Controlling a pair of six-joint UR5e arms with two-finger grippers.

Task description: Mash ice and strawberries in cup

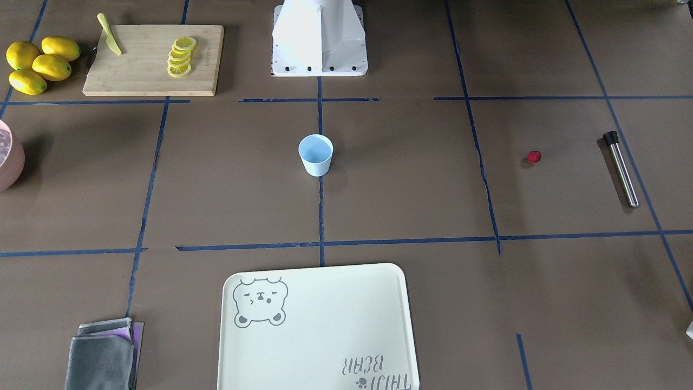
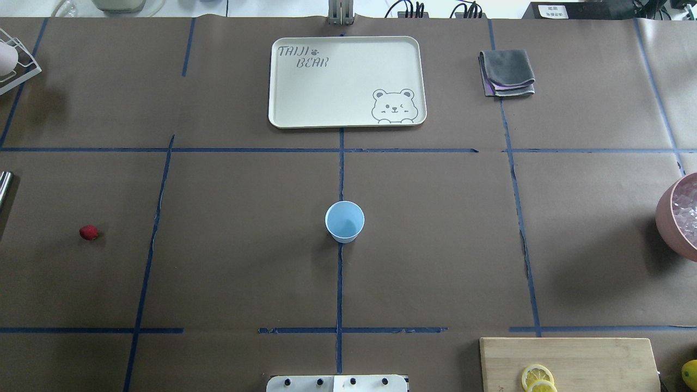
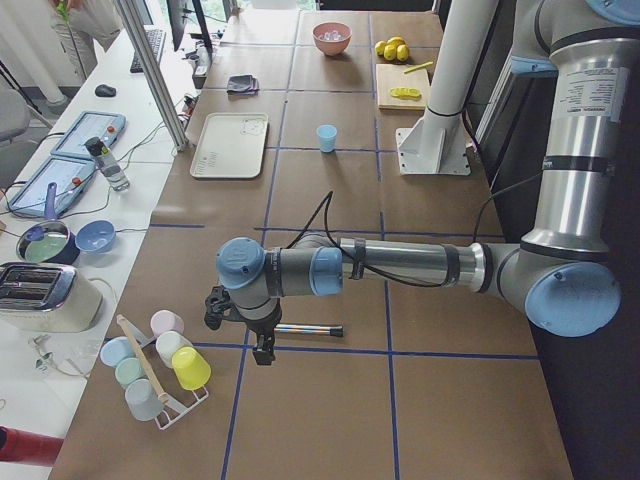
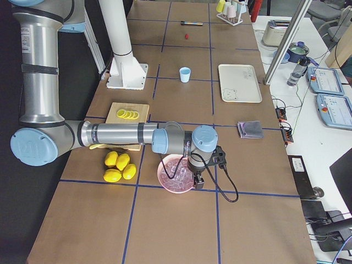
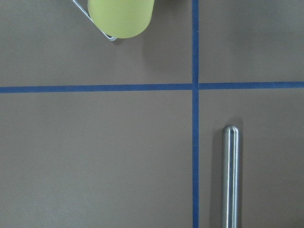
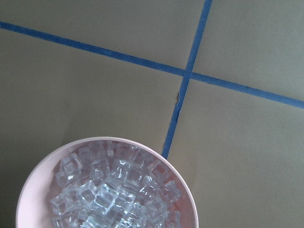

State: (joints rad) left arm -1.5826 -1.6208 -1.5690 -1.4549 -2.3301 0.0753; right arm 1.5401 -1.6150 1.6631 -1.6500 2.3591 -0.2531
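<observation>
The light-blue cup (image 1: 315, 155) (image 2: 344, 221) stands upright and empty-looking at the table's middle. A tiny red strawberry (image 1: 533, 157) (image 2: 89, 232) lies alone on the robot's left side. Ice (image 6: 114, 190) fills a pink bowl (image 2: 675, 218) at the right edge. A steel rod with a black cap (image 1: 621, 169) (image 5: 231, 175) lies beyond the strawberry. My left gripper (image 3: 262, 350) hangs over that rod, and whether it is open or shut I cannot tell. My right gripper (image 4: 196, 183) hovers at the bowl's (image 4: 175, 176) near rim, and I cannot tell its state either.
A cream bear tray (image 2: 347, 81) and a folded grey cloth (image 2: 507, 72) lie at the far side. A cutting board (image 1: 154, 59) carries lemon slices and a yellow knife, with whole lemons (image 1: 40, 64) beside it. A rack of pastel cups (image 3: 160, 365) stands near my left gripper.
</observation>
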